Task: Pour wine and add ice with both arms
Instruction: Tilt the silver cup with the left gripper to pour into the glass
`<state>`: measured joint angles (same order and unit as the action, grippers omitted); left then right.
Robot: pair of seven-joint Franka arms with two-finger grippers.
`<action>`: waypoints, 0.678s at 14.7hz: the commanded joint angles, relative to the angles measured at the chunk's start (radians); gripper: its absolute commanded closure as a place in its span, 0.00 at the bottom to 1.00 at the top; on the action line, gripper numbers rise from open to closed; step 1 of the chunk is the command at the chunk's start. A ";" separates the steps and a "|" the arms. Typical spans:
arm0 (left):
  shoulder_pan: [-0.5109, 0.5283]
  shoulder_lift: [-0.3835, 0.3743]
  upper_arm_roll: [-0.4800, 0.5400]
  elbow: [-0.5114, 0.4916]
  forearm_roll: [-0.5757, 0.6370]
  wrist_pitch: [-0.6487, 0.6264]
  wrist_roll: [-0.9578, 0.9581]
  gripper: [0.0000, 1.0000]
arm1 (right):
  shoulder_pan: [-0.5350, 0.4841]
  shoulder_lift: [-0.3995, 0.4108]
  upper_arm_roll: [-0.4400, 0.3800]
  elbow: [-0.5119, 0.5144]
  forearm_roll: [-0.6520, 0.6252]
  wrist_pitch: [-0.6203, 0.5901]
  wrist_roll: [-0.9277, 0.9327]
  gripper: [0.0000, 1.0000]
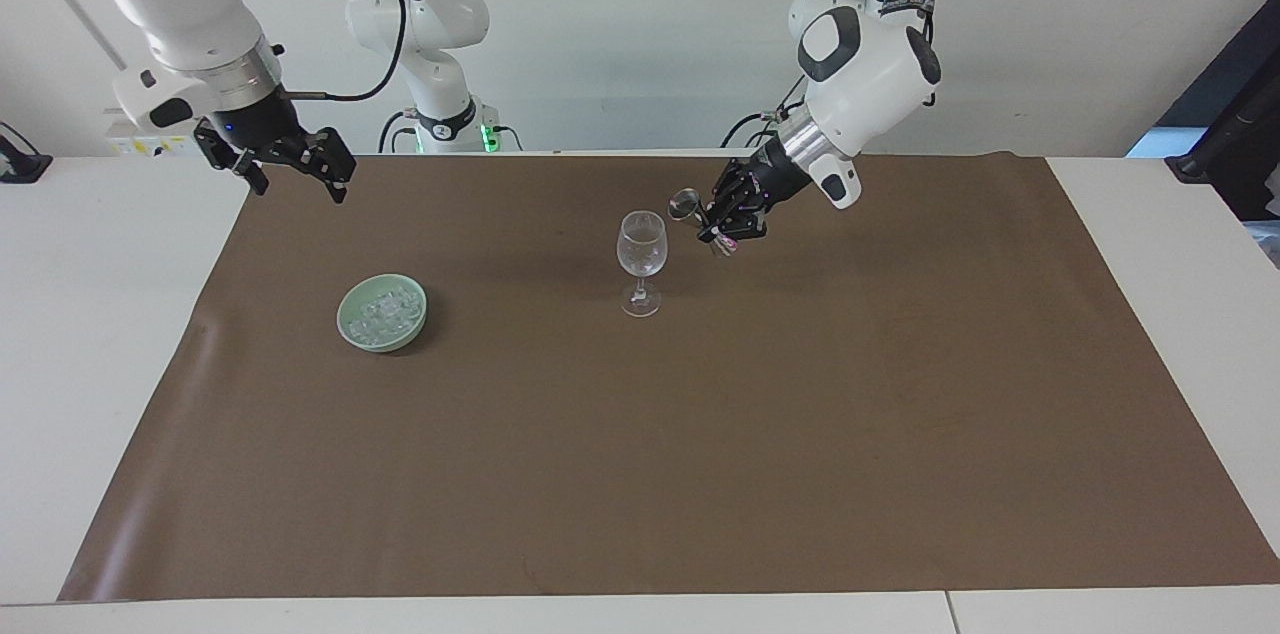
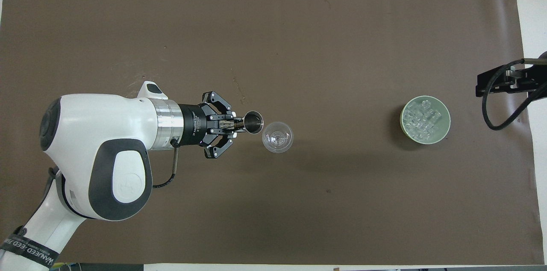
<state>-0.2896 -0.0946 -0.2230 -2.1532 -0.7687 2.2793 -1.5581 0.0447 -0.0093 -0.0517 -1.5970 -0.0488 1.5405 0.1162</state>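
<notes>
Seen from across the table, taken from the right arm's end to the left arm's. Raised over the edge of the brown mat (image 1: pixel 700 474) at the right arm's end of the white table (image 1: pixel 100 334): the right gripper (image 1: pixel 298 187), fingers spread wide apart and holding nothing, arm waiting.

Farther from the robots than that gripper, and well apart from it, on the mat: a pale green bowl (image 1: pixel 378 345), upright, heaped with the ice (image 1: pixel 386 312), small clear cubes, all inside the rim.

Near the middle of the mat, well apart from the bowl toward the left arm's end: the wine glass (image 1: pixel 640 252), upright on its foot, stem and bowl clear. Impossible to tell from either view whether any liquid inside.

Just beside the glass's rim, on the side toward the left arm's end, and up in the air: a small metal cup (image 1: pixel 684 204), tipped so its mouth leans toward the glass. From overhead, cup's rim close against the glass's rim, touching or not unclear. No way to tell whether anything is running out of it.

Clamped around that cup: the left gripper (image 1: pixel 714 224), fingers closed tight on it, outer links splayed to the sides, wrist sloping down from the left arm's white forearm over the mat.
</notes>
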 commanded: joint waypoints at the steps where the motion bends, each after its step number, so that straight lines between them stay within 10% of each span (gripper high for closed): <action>1: -0.045 0.013 0.007 0.016 0.110 0.023 -0.077 1.00 | -0.008 -0.015 0.004 -0.014 0.003 0.006 0.013 0.00; 10: -0.132 0.050 0.008 0.065 0.425 0.037 -0.253 1.00 | -0.008 -0.015 0.004 -0.014 0.003 0.006 0.013 0.00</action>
<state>-0.3982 -0.0745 -0.2255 -2.1341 -0.4101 2.3131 -1.7629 0.0447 -0.0093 -0.0517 -1.5970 -0.0488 1.5405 0.1162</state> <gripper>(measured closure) 0.780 0.000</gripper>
